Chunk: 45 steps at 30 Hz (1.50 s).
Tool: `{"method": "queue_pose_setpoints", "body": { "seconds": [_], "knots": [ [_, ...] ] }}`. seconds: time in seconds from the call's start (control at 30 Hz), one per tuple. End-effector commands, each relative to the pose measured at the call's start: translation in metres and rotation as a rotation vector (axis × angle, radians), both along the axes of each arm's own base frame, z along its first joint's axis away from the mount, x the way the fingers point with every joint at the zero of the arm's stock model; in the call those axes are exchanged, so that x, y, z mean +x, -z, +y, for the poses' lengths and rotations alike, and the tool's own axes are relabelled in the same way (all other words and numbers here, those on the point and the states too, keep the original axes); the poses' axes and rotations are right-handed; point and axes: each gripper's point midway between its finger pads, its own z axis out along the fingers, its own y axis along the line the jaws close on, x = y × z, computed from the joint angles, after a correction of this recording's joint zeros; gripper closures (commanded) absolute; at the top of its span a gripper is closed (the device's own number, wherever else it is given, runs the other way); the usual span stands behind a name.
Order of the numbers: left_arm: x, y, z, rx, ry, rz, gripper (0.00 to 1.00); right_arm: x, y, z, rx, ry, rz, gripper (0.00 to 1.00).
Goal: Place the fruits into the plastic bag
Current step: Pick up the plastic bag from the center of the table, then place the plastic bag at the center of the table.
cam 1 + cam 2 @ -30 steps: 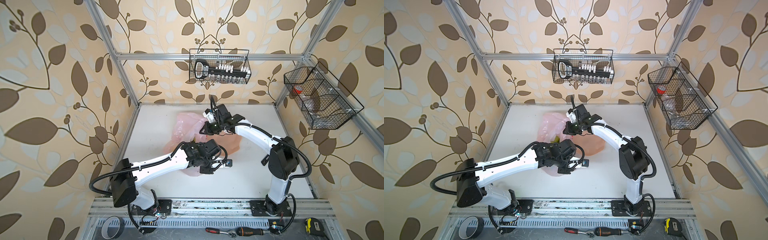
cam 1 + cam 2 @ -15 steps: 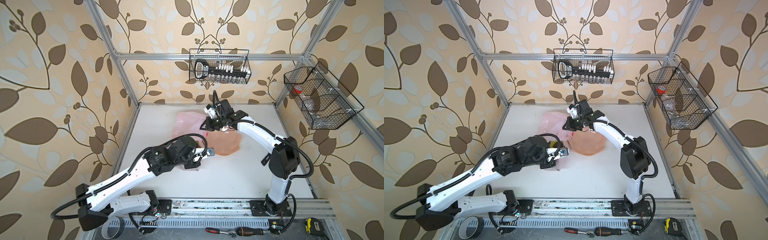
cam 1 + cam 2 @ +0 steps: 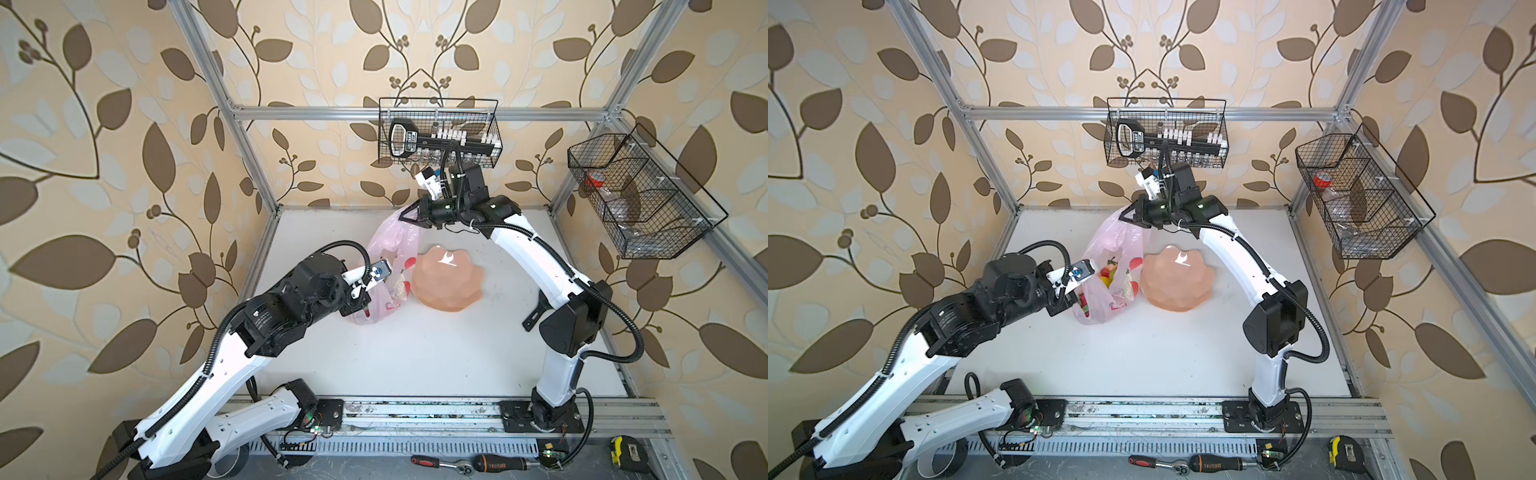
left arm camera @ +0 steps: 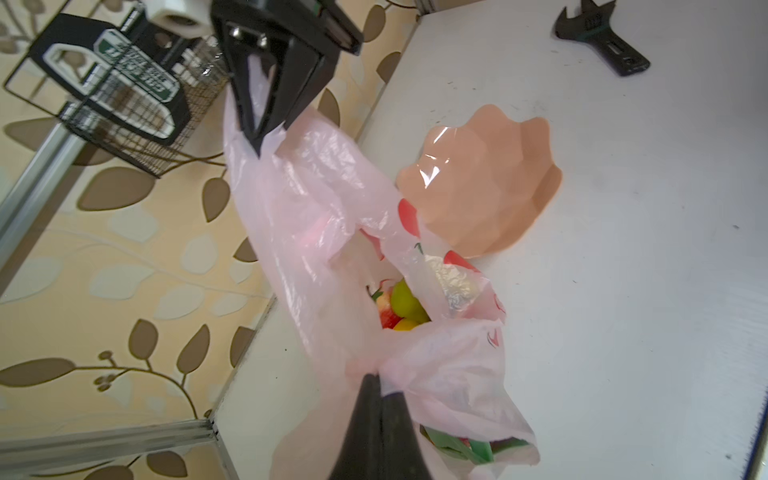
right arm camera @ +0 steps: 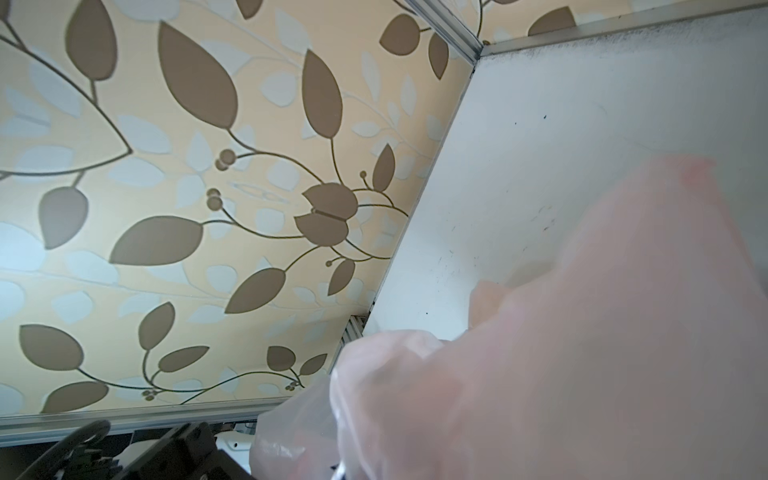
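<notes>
The pink plastic bag (image 3: pixel 395 245) hangs stretched between my two grippers, its bottom near the white table. My right gripper (image 3: pixel 403 216) is shut on the bag's far top end near the back wall. My left gripper (image 4: pixel 380 378) is shut on a bunched fold of the bag's near rim. Through the bag's mouth several fruits (image 4: pixel 401 305) show: green, yellow and red ones, with more green and red (image 4: pixel 478 449) lower down. In a top view the fruits (image 3: pixel 1108 276) lie inside the bag (image 3: pixel 1113 249). The bag (image 5: pixel 582 332) covers the jaws in the right wrist view.
A peach wavy-edged dish (image 3: pixel 446 278) sits just right of the bag, with nothing in it. A black wrench (image 3: pixel 536 311) lies by the right arm. Wire baskets hang on the back wall (image 3: pixel 438 133) and the right wall (image 3: pixel 640 199). Hand tools (image 3: pixel 473 461) lie beyond the front rail.
My left arm moved up and to the left, its gripper closing on the bag's rim. My right gripper rose toward the back wall, pulling the bag up and taut.
</notes>
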Motion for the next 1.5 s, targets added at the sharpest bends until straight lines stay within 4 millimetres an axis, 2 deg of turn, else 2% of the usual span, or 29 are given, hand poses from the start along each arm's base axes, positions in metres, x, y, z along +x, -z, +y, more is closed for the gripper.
{"method": "queue_pose_setpoints", "body": {
  "seconds": [0.0, 0.1, 0.23, 0.47, 0.6, 0.67, 0.77, 0.83, 1.03, 1.1, 1.13, 1.17, 1.23, 1.3, 1.37, 1.47],
  "knots": [
    [0.005, -0.042, 0.011, -0.037, -0.011, -0.12, 1.0, 0.007, -0.012, 0.001, 0.047, -0.014, 0.006, 1.0],
    [0.012, -0.054, 0.014, -0.043, -0.016, -0.146, 1.0, 0.019, -0.01, 0.004, 0.073, -0.015, 0.014, 1.0],
    [0.015, -0.062, 0.003, -0.062, 0.027, -0.142, 1.0, 0.035, -0.012, 0.009, 0.12, -0.02, 0.011, 1.0],
    [0.017, -0.066, -0.006, -0.061, 0.073, -0.155, 1.0, 0.069, -0.013, 0.014, 0.177, -0.003, 0.017, 1.0],
    [0.017, -0.069, -0.007, -0.048, 0.085, -0.163, 1.0, 0.082, -0.01, 0.02, 0.224, -0.003, 0.023, 1.0],
    [0.017, -0.067, -0.011, -0.049, 0.103, -0.149, 1.0, 0.091, 0.0, 0.018, 0.222, 0.01, 0.033, 1.0],
    [0.017, -0.059, -0.019, -0.052, 0.137, -0.115, 1.0, 0.106, 0.026, 0.015, 0.212, 0.027, 0.078, 1.0],
    [0.017, -0.056, -0.024, -0.063, 0.157, -0.103, 1.0, 0.111, 0.035, 0.016, 0.216, 0.022, 0.088, 1.0],
    [0.019, -0.05, -0.038, -0.087, 0.211, -0.066, 1.0, 0.114, 0.038, 0.019, 0.264, 0.0, 0.089, 1.0],
    [0.019, -0.05, -0.042, -0.108, 0.221, -0.053, 1.0, 0.113, 0.043, 0.018, 0.256, -0.002, 0.096, 0.96],
    [0.019, -0.052, -0.044, -0.125, 0.221, -0.052, 1.0, 0.111, 0.045, 0.016, 0.249, 0.0, 0.095, 0.91],
    [0.02, -0.053, -0.044, -0.139, 0.216, -0.056, 0.98, 0.11, 0.048, 0.013, 0.243, 0.004, 0.097, 0.84],
    [0.019, -0.06, -0.043, -0.175, 0.204, -0.076, 0.66, 0.106, 0.043, 0.006, 0.249, 0.013, 0.087, 0.73],
    [0.018, -0.072, -0.04, -0.221, 0.183, -0.1, 0.51, 0.103, 0.033, -0.003, 0.257, 0.023, 0.068, 0.61],
    [0.018, -0.085, -0.034, -0.259, 0.148, -0.129, 0.31, 0.098, 0.023, -0.015, 0.249, 0.032, 0.047, 0.51],
    [0.012, -0.094, -0.027, -0.292, 0.126, -0.141, 0.17, 0.089, 0.012, -0.034, 0.237, 0.055, 0.025, 0.35]
  ]
}}
